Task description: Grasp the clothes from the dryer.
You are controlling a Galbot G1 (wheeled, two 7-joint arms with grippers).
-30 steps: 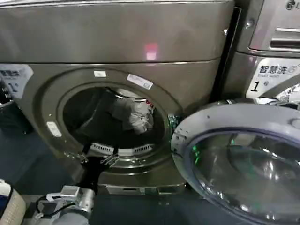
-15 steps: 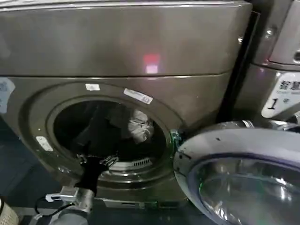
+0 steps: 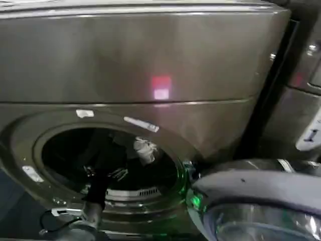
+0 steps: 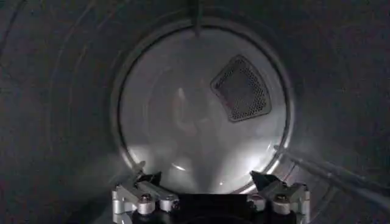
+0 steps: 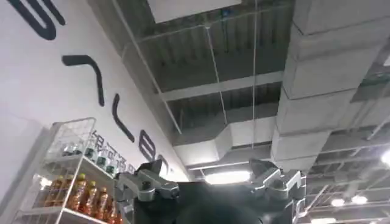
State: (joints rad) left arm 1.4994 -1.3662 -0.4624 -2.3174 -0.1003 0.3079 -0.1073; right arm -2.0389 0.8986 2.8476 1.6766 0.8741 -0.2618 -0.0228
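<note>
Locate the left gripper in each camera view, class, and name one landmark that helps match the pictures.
Head view: the left gripper sits low in the dryer porthole, reaching inward.
Left wrist view: its open fingers line the lower edge, facing the drum's back wall.
Right wrist view: not in it.
Shared landmark: the dryer drum.

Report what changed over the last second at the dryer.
The left gripper has pushed past the porthole rim into the dryer drum, jaws open and empty. The clothes lie untouched in the drum, and the door is still open. The right gripper points at the ceiling.
</note>
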